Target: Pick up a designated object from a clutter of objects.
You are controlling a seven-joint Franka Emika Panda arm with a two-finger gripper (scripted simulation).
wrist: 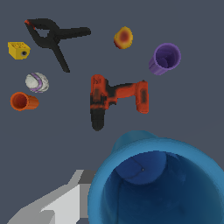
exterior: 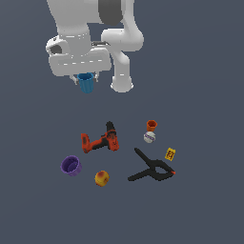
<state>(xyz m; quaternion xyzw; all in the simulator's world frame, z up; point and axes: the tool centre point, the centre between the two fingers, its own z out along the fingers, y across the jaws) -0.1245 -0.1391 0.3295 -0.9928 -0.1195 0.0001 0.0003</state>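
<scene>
Item held: small tapered blue plastic cup, upper left of the exterior frame, pinched by our white gripper well above the red-black power drill; we advise a steady, upright hold.

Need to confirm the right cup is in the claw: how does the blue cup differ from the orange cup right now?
The blue cup is up off the surface, held at the claw; the orange cup sits among the clutter beside the white ball. The blue cup is blue with its mouth towards the wrist camera; the orange cup is orange and farther to the exterior view's right. Both are small, plain, tapered cups.
</scene>
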